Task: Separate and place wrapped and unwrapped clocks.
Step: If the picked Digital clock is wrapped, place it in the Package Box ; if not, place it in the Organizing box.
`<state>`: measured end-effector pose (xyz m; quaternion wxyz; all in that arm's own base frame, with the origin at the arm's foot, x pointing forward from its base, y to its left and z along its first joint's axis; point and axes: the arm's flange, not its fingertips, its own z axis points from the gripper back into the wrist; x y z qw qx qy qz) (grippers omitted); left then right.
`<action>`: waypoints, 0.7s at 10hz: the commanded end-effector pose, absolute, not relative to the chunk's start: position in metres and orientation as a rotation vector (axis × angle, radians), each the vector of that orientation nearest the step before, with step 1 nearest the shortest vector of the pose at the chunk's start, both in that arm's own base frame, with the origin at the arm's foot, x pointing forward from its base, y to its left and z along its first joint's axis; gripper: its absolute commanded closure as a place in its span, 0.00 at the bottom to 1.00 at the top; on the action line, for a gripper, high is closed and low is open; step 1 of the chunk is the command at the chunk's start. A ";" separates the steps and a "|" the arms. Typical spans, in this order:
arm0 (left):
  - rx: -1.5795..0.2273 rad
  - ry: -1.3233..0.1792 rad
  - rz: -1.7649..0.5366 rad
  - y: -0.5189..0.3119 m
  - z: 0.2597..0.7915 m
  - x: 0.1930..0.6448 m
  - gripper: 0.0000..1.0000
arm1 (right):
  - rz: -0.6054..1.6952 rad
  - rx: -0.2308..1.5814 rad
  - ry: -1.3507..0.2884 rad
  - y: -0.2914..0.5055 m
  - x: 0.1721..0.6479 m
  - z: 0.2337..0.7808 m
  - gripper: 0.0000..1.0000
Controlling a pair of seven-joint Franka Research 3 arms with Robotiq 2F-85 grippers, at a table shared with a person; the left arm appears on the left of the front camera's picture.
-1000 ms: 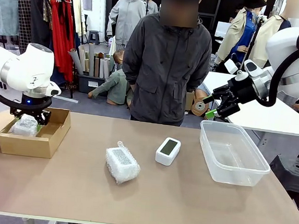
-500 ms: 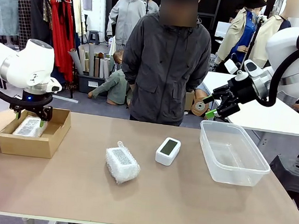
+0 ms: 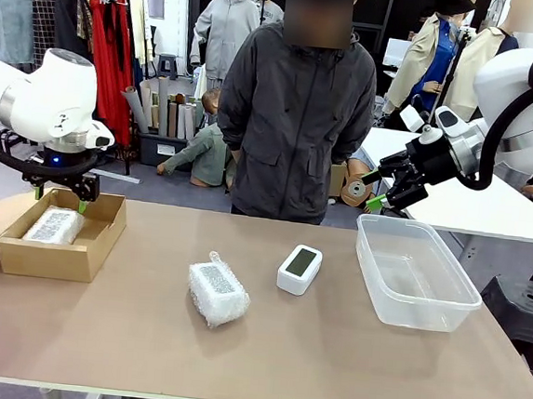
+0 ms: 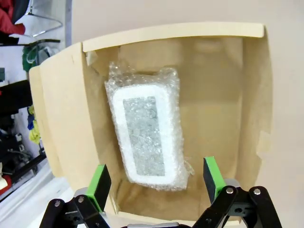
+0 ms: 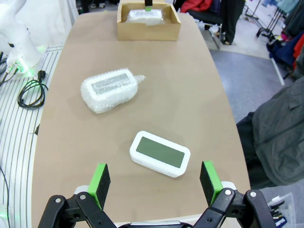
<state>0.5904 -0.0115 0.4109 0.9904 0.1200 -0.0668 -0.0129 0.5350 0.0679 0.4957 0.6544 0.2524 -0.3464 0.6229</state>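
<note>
Lying flat, whitish bubble-wrapped clock (image 4: 145,135) shows speckled grey label

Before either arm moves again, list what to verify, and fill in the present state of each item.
1. The left gripper is open above the boxed bundle, not touching it: ok.
2. The boxed bundle lies flat on the floor of the cardboard box: ok.
3. The second wrapped bundle lies free on the table, nothing on it: ok.
4. The bare clock stands apart from that bundle and from the clear tub: ok.
5. The clear tub is empty: ok.
6. The right gripper is open, holding nothing: ok.
</note>
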 end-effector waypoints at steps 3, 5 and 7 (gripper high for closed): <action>0.250 -0.136 -0.009 -0.008 0.408 0.591 0.00 | 1.417 0.561 -0.791 0.067 0.534 0.497 0.00; 0.250 -0.136 -0.009 -0.008 0.408 0.591 0.00 | 1.417 0.561 -0.791 0.067 0.534 0.497 0.00; 0.250 -0.136 -0.009 -0.008 0.408 0.591 0.00 | 1.417 0.561 -0.791 0.067 0.534 0.497 0.00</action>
